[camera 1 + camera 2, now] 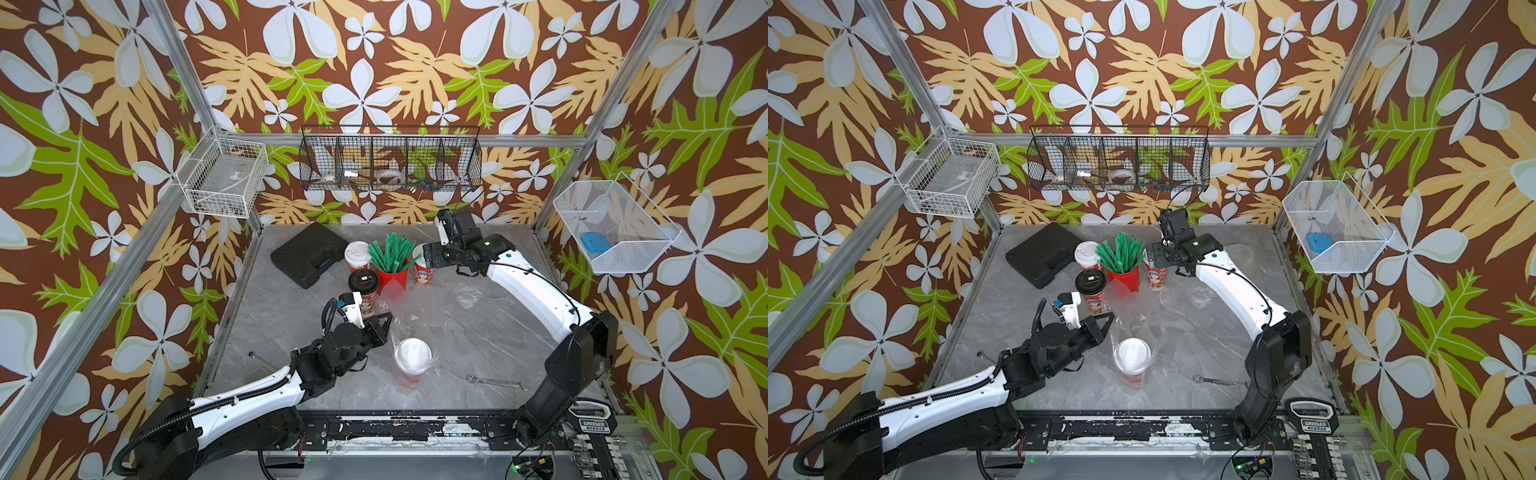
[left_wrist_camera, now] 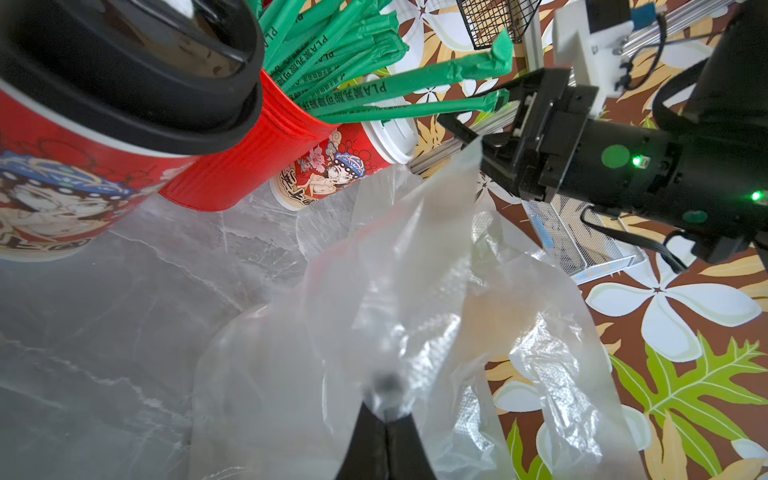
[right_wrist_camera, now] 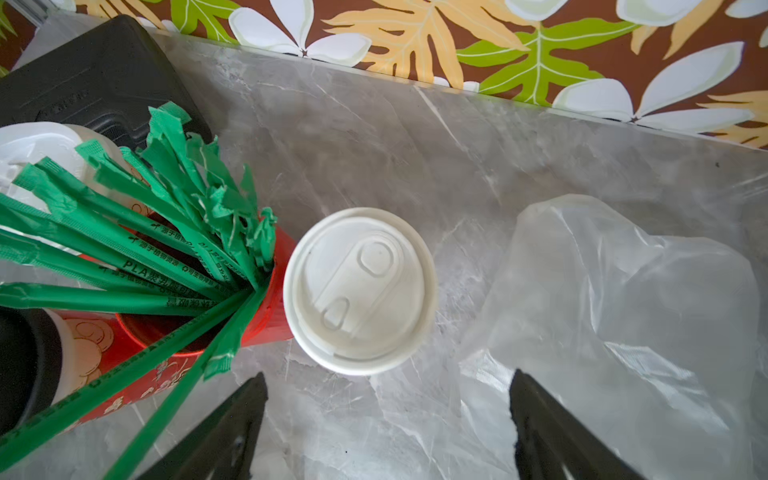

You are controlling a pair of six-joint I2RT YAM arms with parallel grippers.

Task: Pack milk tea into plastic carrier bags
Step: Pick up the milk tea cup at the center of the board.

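A white-lidded milk tea cup (image 1: 412,356) stands inside a clear plastic carrier bag (image 1: 400,322) at the table's front middle. My left gripper (image 2: 386,409) is shut on that bag's upper edge, seen in both top views (image 1: 1109,319). Behind it stand a black-lidded cup (image 1: 363,284) and a white-lidded cup (image 1: 357,254). Another white-lidded cup (image 3: 359,291) stands right of the straws. My right gripper (image 3: 388,376) hangs open just above and beside this cup, nothing between its fingers. A second clear bag (image 3: 623,316) lies on the table to the cup's right.
A red pot of green straws (image 1: 390,272) stands among the cups, its straws fanning toward my right gripper. A black case (image 1: 309,254) lies at the back left. A wrench (image 1: 496,383) lies at the front right. Wire baskets (image 1: 390,160) hang on the walls.
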